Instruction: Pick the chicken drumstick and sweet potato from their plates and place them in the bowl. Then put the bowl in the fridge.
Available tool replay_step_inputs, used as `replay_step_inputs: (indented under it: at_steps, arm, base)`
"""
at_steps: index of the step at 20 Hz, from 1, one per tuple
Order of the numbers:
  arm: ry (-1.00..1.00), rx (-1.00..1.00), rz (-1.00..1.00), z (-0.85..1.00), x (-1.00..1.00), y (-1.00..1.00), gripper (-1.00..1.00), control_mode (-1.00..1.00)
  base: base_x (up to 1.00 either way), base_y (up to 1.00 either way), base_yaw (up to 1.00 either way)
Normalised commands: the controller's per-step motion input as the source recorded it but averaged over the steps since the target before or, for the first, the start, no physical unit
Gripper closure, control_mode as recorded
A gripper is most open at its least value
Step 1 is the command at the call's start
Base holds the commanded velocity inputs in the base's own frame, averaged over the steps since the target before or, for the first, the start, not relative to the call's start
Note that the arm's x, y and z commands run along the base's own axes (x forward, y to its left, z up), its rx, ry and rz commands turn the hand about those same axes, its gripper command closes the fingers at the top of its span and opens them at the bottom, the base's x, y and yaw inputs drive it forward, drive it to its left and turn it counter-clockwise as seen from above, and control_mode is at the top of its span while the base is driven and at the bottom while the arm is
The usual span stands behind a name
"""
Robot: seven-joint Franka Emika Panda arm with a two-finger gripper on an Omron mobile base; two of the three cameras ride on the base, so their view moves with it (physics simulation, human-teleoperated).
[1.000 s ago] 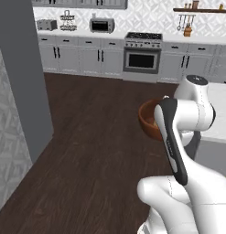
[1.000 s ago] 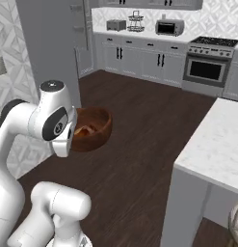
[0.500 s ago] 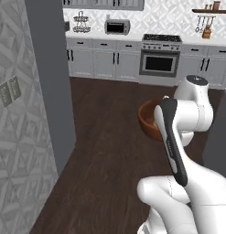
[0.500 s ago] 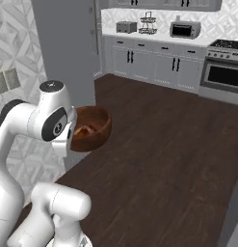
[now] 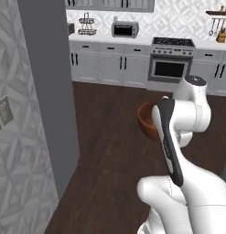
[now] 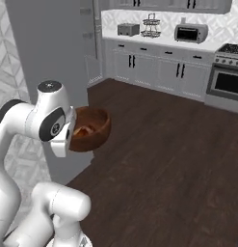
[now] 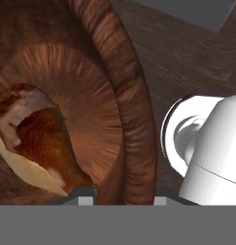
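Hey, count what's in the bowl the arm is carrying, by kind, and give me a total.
Reddish-brown chicken drumstick: 1
Pale tan sweet potato, mostly hidden under it: 1
Total: 2, inside the round reddish-brown wooden bowl.

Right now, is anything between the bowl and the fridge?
Nothing visible on the floor. The bowl, held at its rim by the pincer, hangs beside the fridge, whose grey side faces it. The door isn't visible.

Glossy white rounded arm (image 5: 187,114), dark grey joint bands and caps, bulbous white base (image 6: 58,207), smooth casing
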Motion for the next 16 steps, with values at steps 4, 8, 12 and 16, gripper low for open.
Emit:
replay_step_inputs:
  at_steps: [4,8,12,16]
  arm:
    - [0.00,0.00,0.00,0.00,0.00,0.00,1.00,1.00]
    - [0.00,0.00,0.00,0.00,0.00,0.00,1.00,1.00]
    - [0.00,0.00,0.00,0.00,0.00,0.00,1.00,1.00]
    - [0.00,0.00,0.00,0.00,0.00,0.00,1.00,1.00]
  base:
    - [1.00,-0.90,0.31]
    - [1.00,-0.39,0.66]
    - [0.75,-0.31,0.79]
    - [0.24,-1.00,0.42]
